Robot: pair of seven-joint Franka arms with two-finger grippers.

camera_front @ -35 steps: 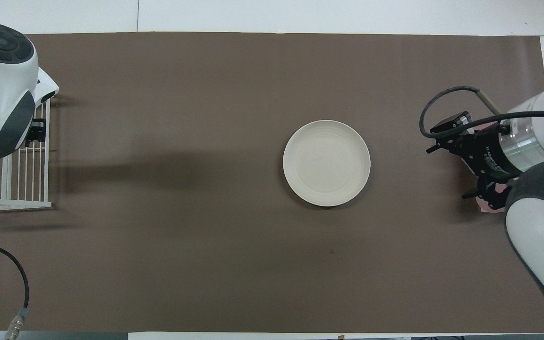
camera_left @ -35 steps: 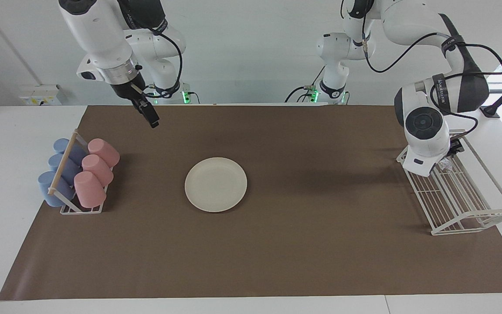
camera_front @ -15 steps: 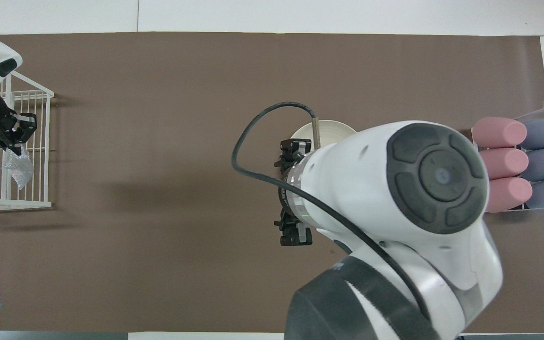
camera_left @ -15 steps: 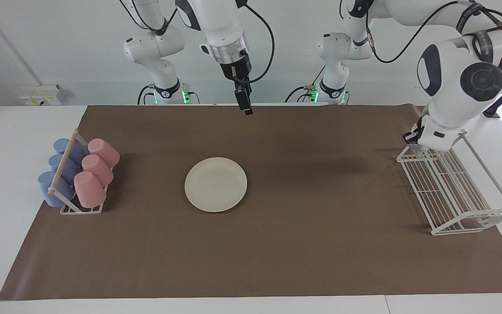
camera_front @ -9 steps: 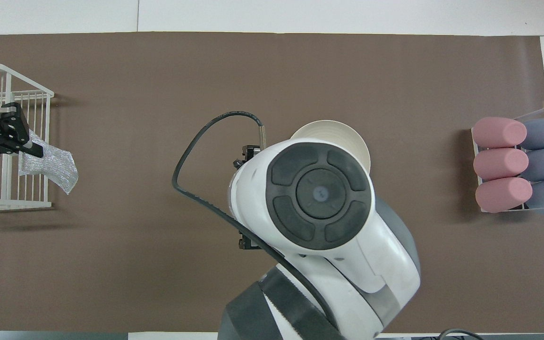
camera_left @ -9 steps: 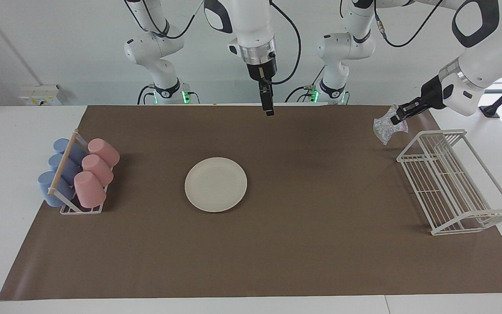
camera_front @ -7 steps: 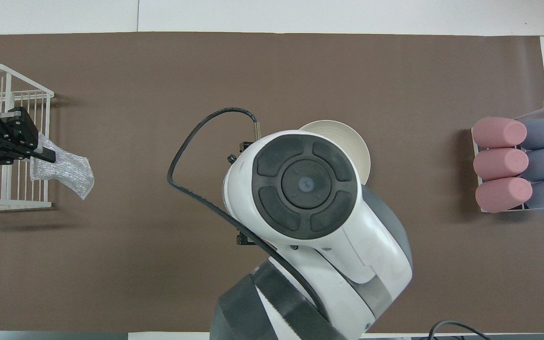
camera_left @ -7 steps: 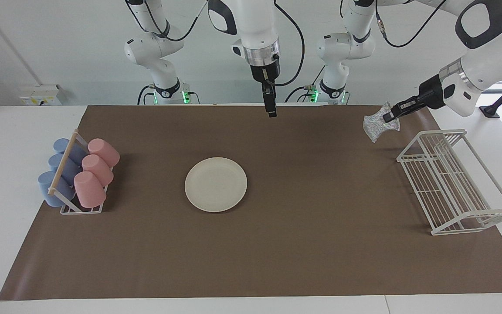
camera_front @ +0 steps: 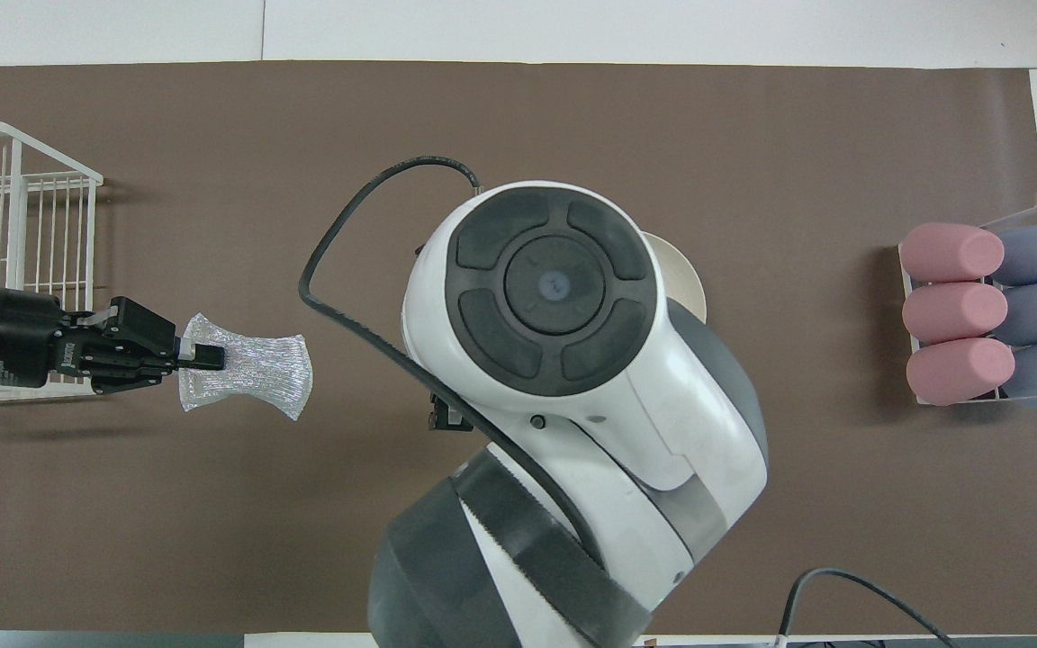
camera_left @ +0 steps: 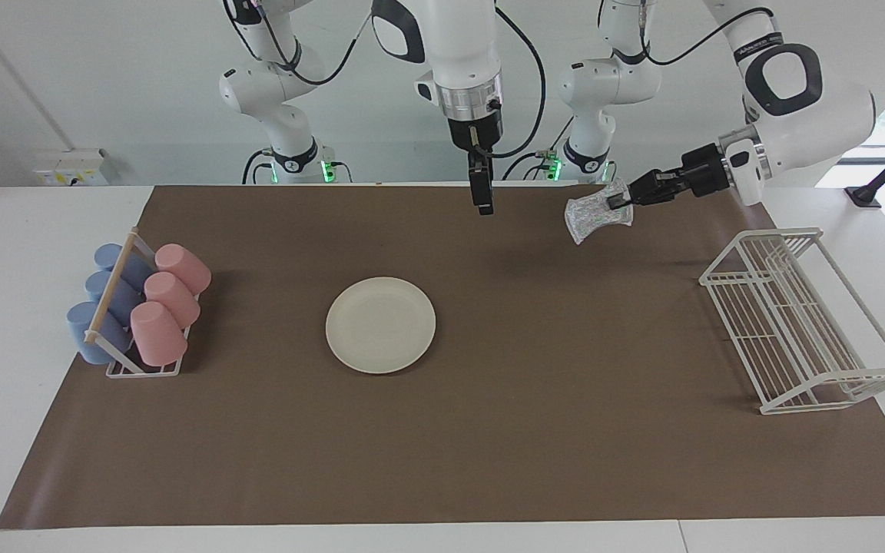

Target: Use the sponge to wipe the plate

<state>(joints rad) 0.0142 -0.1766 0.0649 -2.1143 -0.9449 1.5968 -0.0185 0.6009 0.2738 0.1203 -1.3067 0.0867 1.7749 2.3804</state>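
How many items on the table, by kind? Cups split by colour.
Pink cups: 3
Blue cups: 3
Plate: 1
Sponge, held in the left gripper: 1
Cup rack: 1
Wire rack: 1
Total: 10
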